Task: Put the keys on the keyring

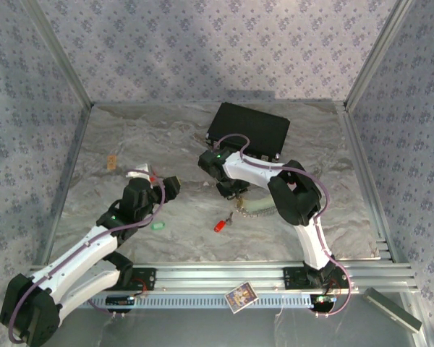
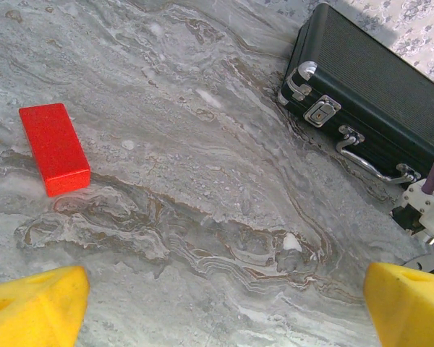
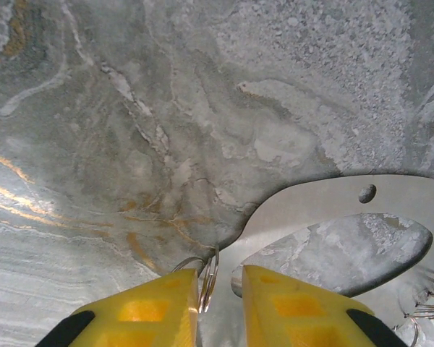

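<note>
The green-headed key lies on the marble table just right of my left forearm. The red-headed key lies mid-table, near the front. The keyring is a pale silvery loop lying under my right arm. My right gripper points down at its left end. In the right wrist view a thin wire ring stands between the yellow fingers, against the left one, with a gap to the other. A flat silvery plate with an oval hole lies beside it. My left gripper hangs wide open over bare table.
A black case lies at the back, its latches and handle facing me. A flat red block lies left of my left gripper. A small card leans on the front rail. Metal frame posts and patterned walls enclose the table.
</note>
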